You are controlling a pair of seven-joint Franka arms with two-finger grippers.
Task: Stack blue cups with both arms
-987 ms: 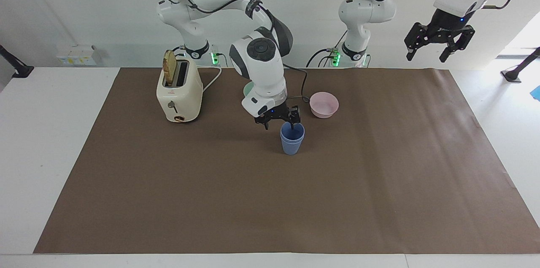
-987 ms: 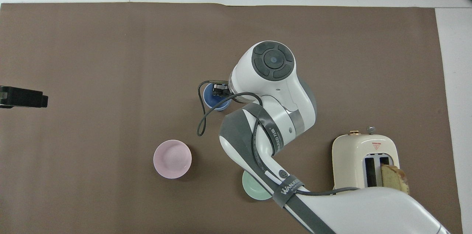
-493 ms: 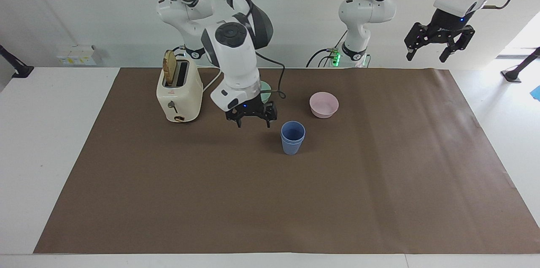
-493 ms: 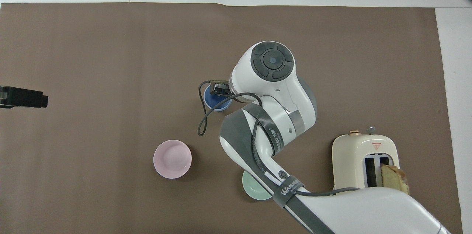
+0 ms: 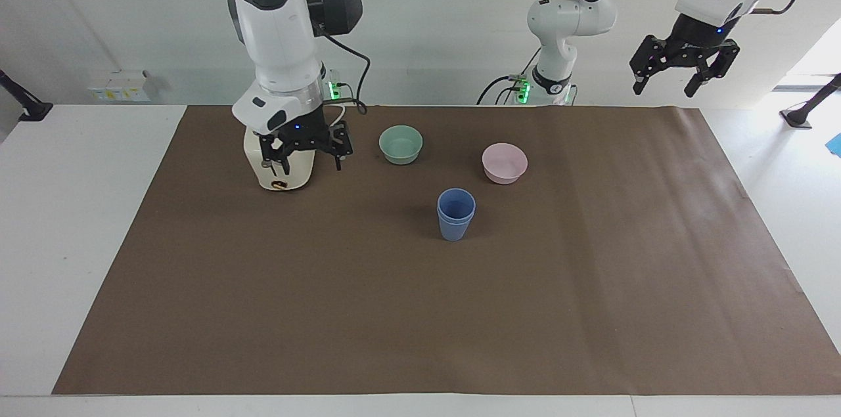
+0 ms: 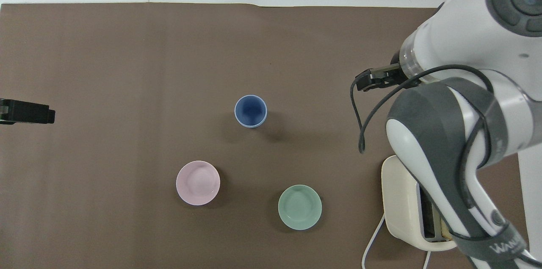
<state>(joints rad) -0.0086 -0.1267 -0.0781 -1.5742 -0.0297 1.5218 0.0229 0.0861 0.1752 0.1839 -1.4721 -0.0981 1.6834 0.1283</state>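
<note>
The blue cups stand nested mid-mat, so stacking looks done. My right gripper hangs open and empty over the mat; my left gripper waits, open, empty.

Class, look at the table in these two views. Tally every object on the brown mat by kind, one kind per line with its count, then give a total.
Blue cups: 2, nested as one stack
Bowls: 2, one green bowl and one pink bowl
Toaster: 1, the cream toaster, partly covered by the right gripper
Total: 5
</note>
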